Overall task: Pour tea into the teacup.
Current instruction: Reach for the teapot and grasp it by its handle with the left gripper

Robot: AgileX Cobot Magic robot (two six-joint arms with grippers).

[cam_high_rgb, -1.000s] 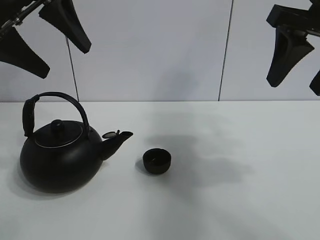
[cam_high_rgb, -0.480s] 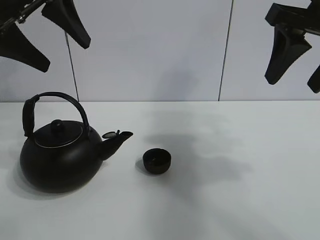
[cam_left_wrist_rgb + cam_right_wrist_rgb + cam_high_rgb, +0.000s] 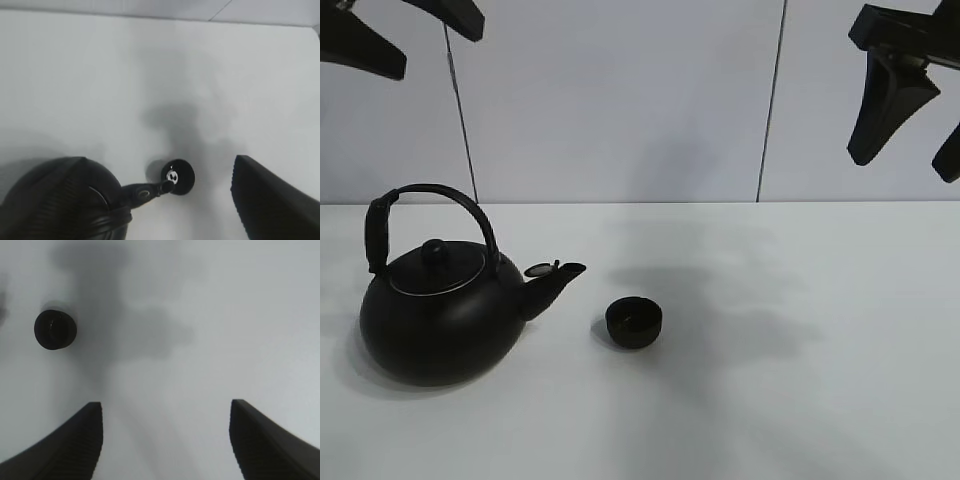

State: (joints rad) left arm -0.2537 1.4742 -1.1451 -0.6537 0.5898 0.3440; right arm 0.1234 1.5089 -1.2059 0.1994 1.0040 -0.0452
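The black kettle with an arched handle stands on the white table at the left, its spout pointing right. The small black teacup stands upright just right of the spout, apart from it. My left gripper hangs open and empty high above the kettle. My right gripper hangs open and empty high at the right. The left wrist view shows the kettle, the teacup and both fingers. The right wrist view shows the teacup far ahead of the open right gripper.
A pale panelled wall rises behind the table's far edge. Soft arm shadows lie on the table right of the teacup.
My left gripper has risen and now mostly leaves the top of the exterior view. My right gripper has shifted slightly. The kettle and teacup have not moved.
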